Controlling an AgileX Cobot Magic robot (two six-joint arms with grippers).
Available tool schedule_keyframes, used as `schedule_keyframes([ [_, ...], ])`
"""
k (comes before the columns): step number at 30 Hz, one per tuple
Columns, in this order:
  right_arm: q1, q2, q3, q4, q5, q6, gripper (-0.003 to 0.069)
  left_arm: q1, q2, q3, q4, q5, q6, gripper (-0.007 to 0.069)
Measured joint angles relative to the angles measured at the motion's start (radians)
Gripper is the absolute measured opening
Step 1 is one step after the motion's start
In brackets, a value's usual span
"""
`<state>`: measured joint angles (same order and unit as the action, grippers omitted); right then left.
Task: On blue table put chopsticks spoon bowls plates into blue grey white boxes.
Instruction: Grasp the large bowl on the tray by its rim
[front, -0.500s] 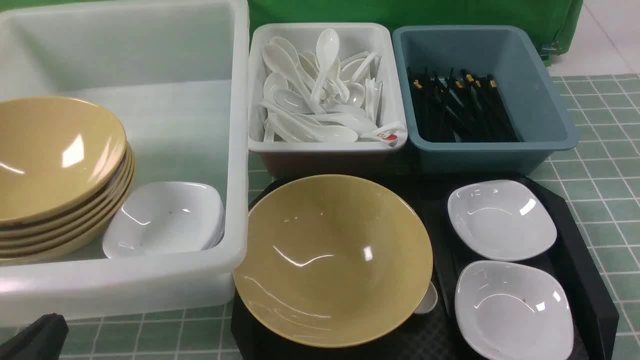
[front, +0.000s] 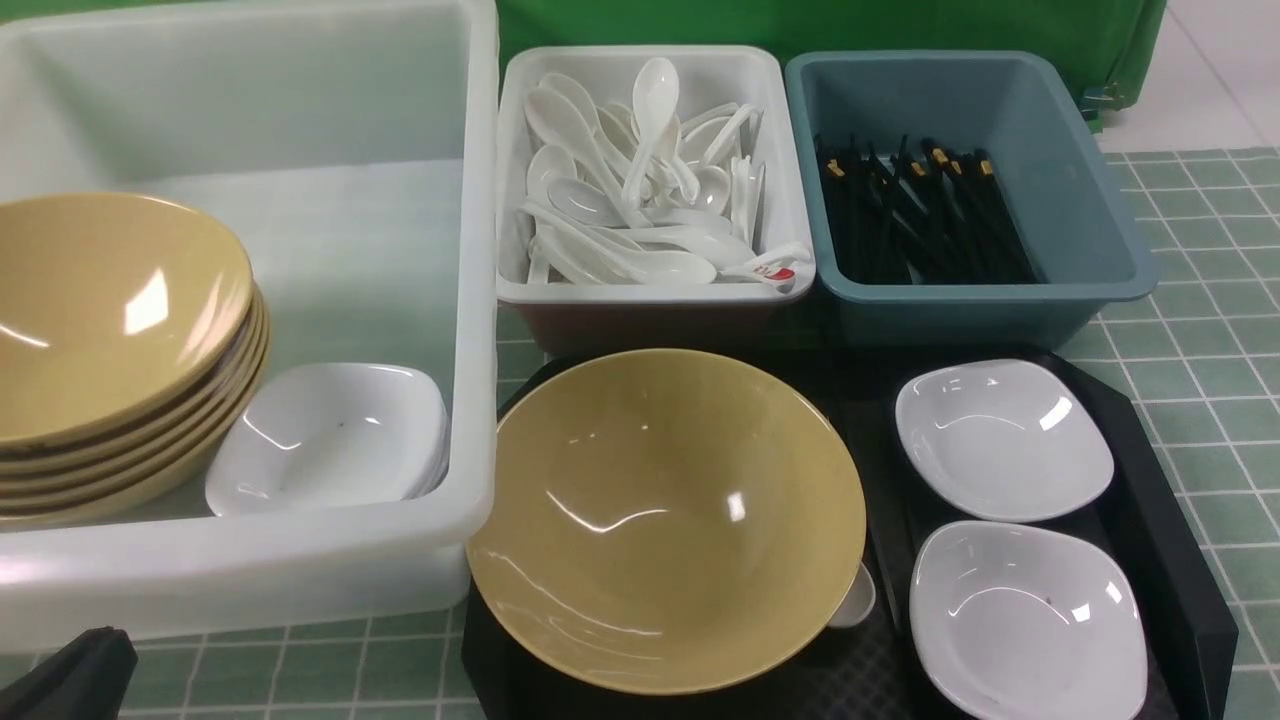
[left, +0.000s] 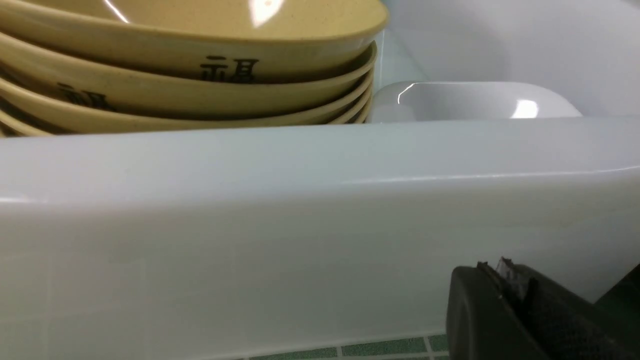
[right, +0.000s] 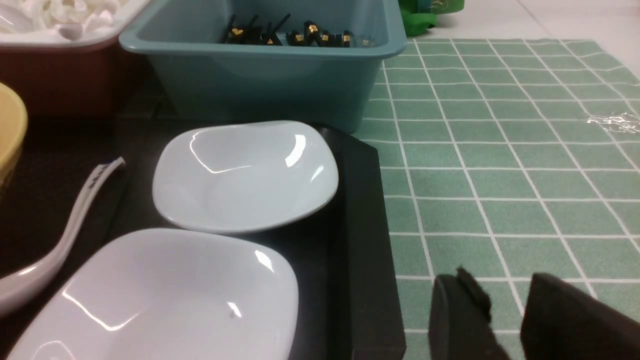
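Note:
A yellow bowl and two white plates sit on a black tray. A white spoon peeks out from under the bowl; its handle shows in the right wrist view. The big white box holds a stack of yellow bowls and white plates. My left gripper is shut and empty, low against that box's front wall. My right gripper is slightly open and empty, over the tablecloth just right of the tray.
A grey box full of white spoons and a blue box with black chopsticks stand behind the tray. Green checked cloth covers the table to the right. A green backdrop hangs behind.

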<state>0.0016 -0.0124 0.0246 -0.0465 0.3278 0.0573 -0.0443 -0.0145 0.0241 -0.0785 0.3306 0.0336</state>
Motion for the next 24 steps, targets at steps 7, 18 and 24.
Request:
schedule_keyframes([
  [7,0.000,0.000,0.000,0.000,0.000,0.000,0.0236,0.000,0.000,0.000,0.000,0.000,0.000,0.0004],
  [18,0.000,0.000,0.000,0.000,0.000,0.000,0.0236,0.000,0.000,0.000,0.023,0.000,0.000,0.0004],
  [24,0.000,0.000,0.000,0.000,0.000,0.000,0.0236,0.000,0.000,0.000,0.030,-0.008,0.000,0.0004],
])
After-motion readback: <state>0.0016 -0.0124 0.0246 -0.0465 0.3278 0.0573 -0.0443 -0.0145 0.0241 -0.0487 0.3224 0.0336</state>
